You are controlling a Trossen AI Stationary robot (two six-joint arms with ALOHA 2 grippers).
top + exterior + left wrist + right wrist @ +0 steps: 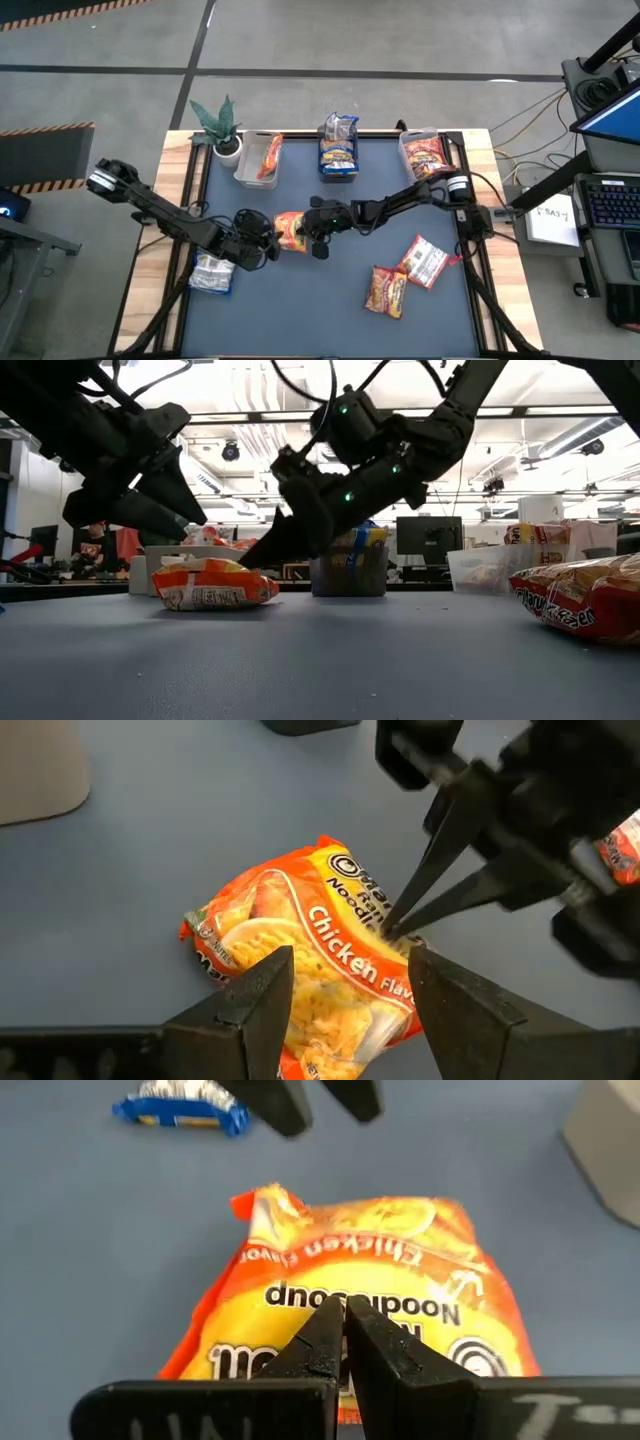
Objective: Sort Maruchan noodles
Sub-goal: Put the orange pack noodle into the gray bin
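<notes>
Orange packet: right wrist view shows right hand fingers together.

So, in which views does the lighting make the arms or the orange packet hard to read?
Low view: bright ceiling lamps behind turn the left arm and right arm into black silhouettes, yet the orange packet is well lit. High view: even light, no harsh shadows on the table. Left wrist view: a faint sheen on the packet's glossy wrapper.
</notes>
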